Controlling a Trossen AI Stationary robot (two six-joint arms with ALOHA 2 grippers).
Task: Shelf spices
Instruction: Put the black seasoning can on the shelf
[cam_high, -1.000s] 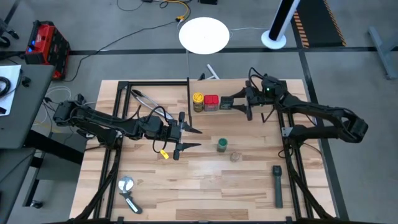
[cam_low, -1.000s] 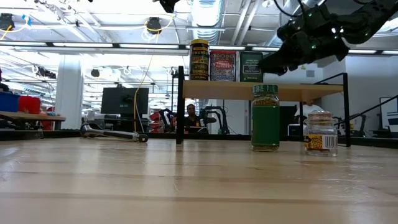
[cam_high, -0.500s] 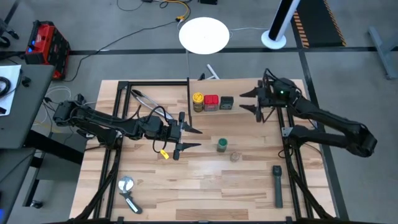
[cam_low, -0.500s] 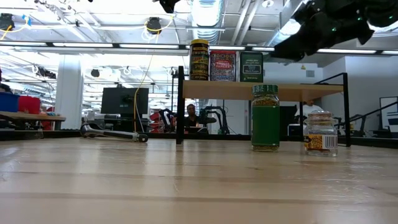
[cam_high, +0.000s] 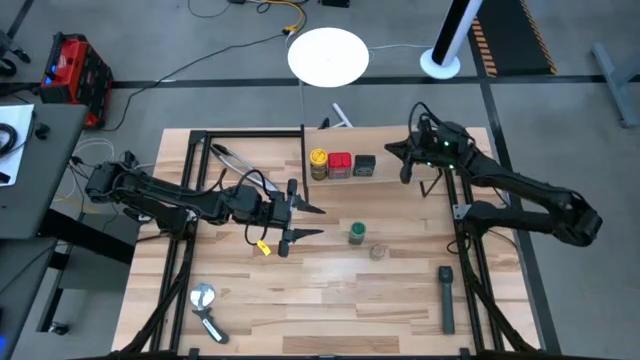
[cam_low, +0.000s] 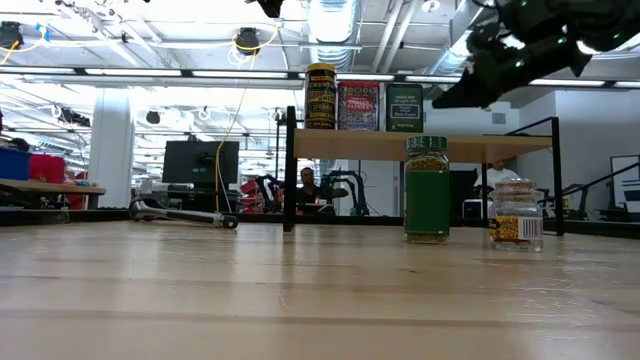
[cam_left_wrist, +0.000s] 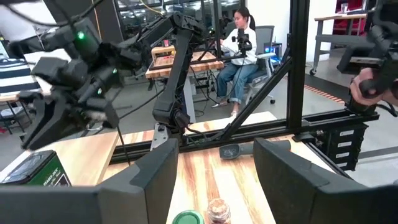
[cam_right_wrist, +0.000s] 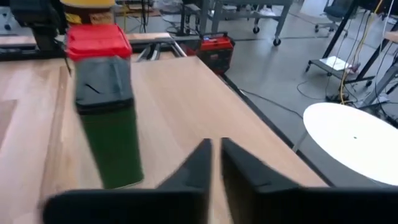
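The shelf (cam_low: 350, 145) stands at the table's far right. On it, in a row, stand a yellow round jar (cam_high: 318, 160), a red square tin (cam_high: 340, 163) and a dark grey square tin (cam_high: 364, 165). A green-lidded jar (cam_high: 357, 234) and a small clear jar (cam_high: 378, 251) stand upright on the tabletop in front of the shelf. My right gripper (cam_high: 400, 163) is shut above the shelf, a little to the right of the dark tin (cam_right_wrist: 109, 124). My left gripper (cam_high: 318, 222) hovers open at mid-table, left of the green-lidded jar, with nothing between its fingers.
Metal tongs (cam_high: 232, 158) lie at the far left. A long black bar tool (cam_high: 446, 298) lies near the front right, and a silver-headed tool (cam_high: 207, 308) near the front left. People sit in the room beyond the table.
My right gripper has drawn back from the dark grey tin toward the table's right edge, and has then shut its fingers. The tin stays upright on the shelf beside the red tin.
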